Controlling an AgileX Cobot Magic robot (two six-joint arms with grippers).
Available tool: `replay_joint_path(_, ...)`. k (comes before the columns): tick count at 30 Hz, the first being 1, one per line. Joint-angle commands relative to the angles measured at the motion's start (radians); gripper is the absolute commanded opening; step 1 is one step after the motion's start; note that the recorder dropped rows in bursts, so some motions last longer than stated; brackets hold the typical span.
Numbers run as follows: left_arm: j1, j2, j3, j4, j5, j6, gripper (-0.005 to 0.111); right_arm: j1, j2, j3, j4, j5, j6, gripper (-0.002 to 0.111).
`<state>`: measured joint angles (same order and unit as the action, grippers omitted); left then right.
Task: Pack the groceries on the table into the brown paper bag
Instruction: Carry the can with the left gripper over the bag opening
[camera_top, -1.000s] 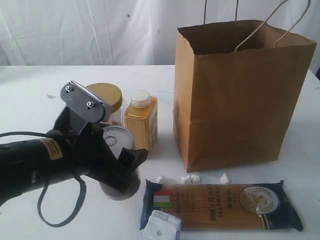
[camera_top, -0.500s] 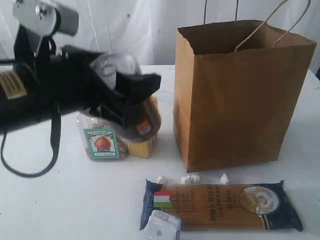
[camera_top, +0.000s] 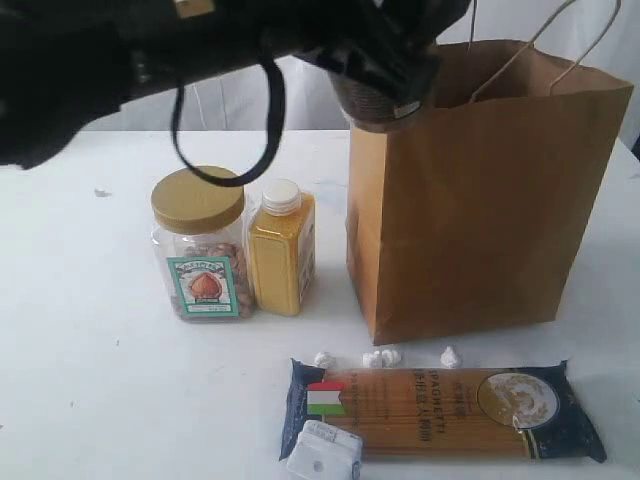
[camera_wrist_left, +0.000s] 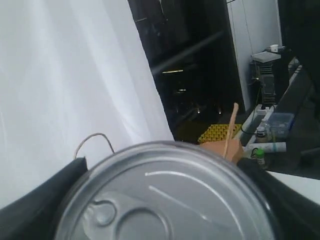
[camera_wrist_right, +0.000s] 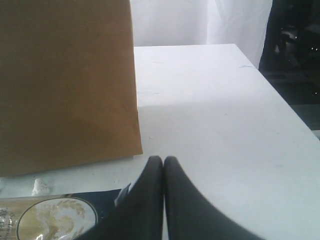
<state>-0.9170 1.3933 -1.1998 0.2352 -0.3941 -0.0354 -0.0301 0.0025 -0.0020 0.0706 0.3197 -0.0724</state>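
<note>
The table (camera_top: 90, 380) gives you bare room across the lower left of the exterior view, so nothing crowds the arm on that side. The brown paper bag (camera_top: 480, 200) stands upright at the right with its mouth open at the top, ready to take a drop from above. Its near left rim is the edge to mind.

The long spaghetti packet (camera_top: 440, 410) lies flat along the lower edge, just in front of the bag. The clear jar (camera_top: 200, 250) and the yellow bottle (camera_top: 280, 255) stand side by side at centre left, near the bag's left wall.

Your left gripper (camera_top: 372, 70) holds the silver pull-tab can (camera_wrist_left: 165, 195) wide between its jaws, lid tilted back, at the top centre over that left rim. It likely needs carrying further right before release.

The small white box (camera_top: 322, 455) touches the packet's left end. Your right gripper (camera_wrist_right: 163, 161) is closed on nothing, low beside the bag.
</note>
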Motion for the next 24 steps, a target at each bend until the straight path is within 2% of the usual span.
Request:
replay_joint_path(1, -0.005, 0.052, -0.086, 0.013, -0.12, 0.042, 0.0, 0.003, -0.003, 0.002, 0.0, -0.006, -0.001, 0.0)
replay_joint_path(5, -0.005, 0.096, -0.138, 0.013, -0.137, 0.054, 0.0, 0.003, -0.003, 0.002, 0.0, -0.006, -0.001, 0.0)
replay_joint_path(11, -0.005, 0.169, -0.194, 0.013, -0.136, 0.175, 0.0, 0.003, -0.003, 0.002, 0.0, -0.006, -0.001, 0.0)
replay_joint_path(18, -0.005, 0.236, -0.211, 0.013, -0.13, 0.275, 0.0, 0.003, -0.003, 0.002, 0.0, -0.006, -0.001, 0.0)
replay_joint_path(24, -0.003, 0.26, -0.211, 0.009, -0.089, 0.276, 0.0, 0.003, -0.003, 0.002, 0.0, -0.006, -0.001, 0.0)
